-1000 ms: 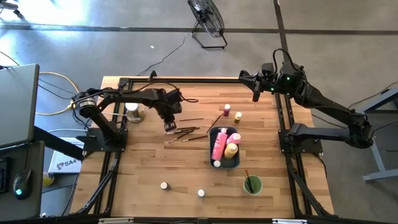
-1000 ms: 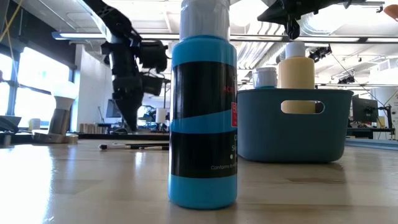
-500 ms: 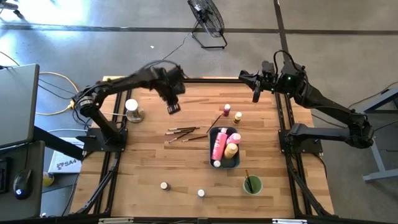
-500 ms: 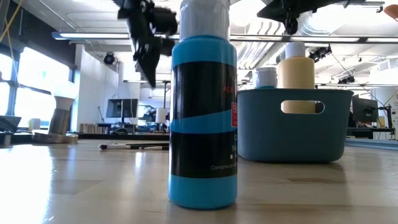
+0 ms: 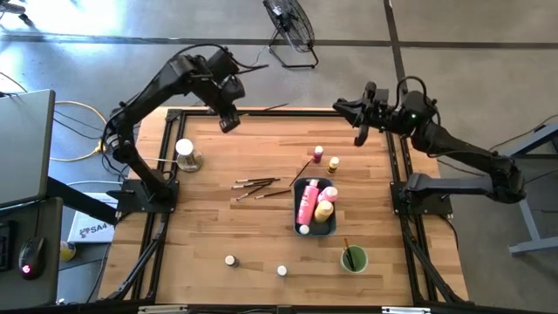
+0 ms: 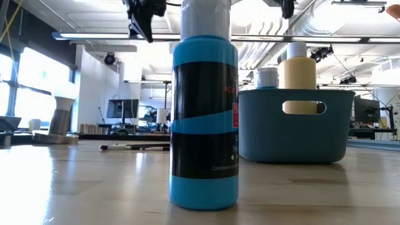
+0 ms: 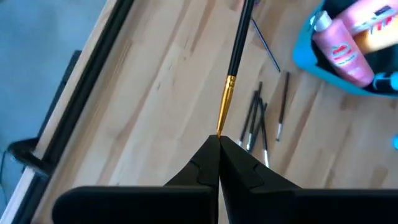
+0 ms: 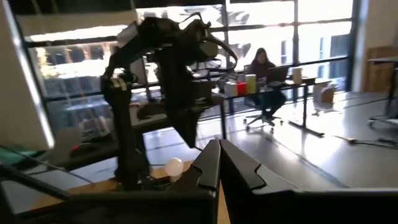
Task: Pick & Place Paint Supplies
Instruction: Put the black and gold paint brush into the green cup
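Wooden table [image 5: 209, 218] under high, window-lit room; person [image 8: 261, 68] seated behind.

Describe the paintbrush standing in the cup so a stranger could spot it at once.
Start at the blue-grey rectangular tray on the wooden table. Nearer the table's front edge sits a round green cup. The thin brown-handled paintbrush leans inside it, while one other is held up in the left gripper and the rest lie flat on the wood.

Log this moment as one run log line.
left gripper: shut on paintbrush, raised | right gripper: shut, raised | tray: bottles inside
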